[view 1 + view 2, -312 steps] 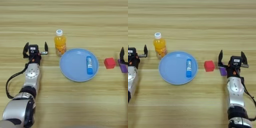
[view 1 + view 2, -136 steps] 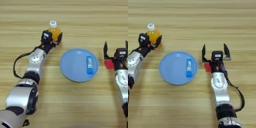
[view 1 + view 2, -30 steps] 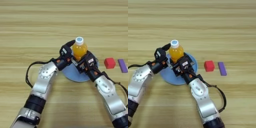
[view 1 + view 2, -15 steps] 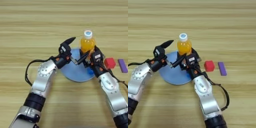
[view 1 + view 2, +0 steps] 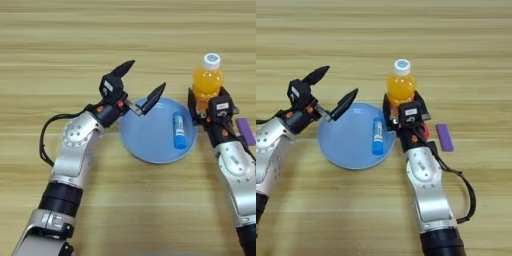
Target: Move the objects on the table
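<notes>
My right gripper (image 5: 206, 104) is shut on the lower part of the orange-drink bottle (image 5: 208, 79), which stays upright just past the right rim of the blue plate (image 5: 150, 137). The bottle is held clear of the table. The blue glue stick (image 5: 178, 131) lies on the right side of the plate. Over the plate's upper-left rim my left gripper (image 5: 146, 76) is open, with nothing between its fingers. A flat purple block (image 5: 444, 136) lies on the table right of my right wrist. That wrist hides almost all of the red cube.
The wooden table (image 5: 75, 35) stretches wide behind and to the left of the plate. My left forearm (image 5: 75, 150) crosses the table from the lower left, and my right forearm (image 5: 426, 190) comes up from the bottom edge.
My right gripper has carried the bottle further right, from above the plate to just beyond its right rim. The left gripper stays open near the plate's left side.
</notes>
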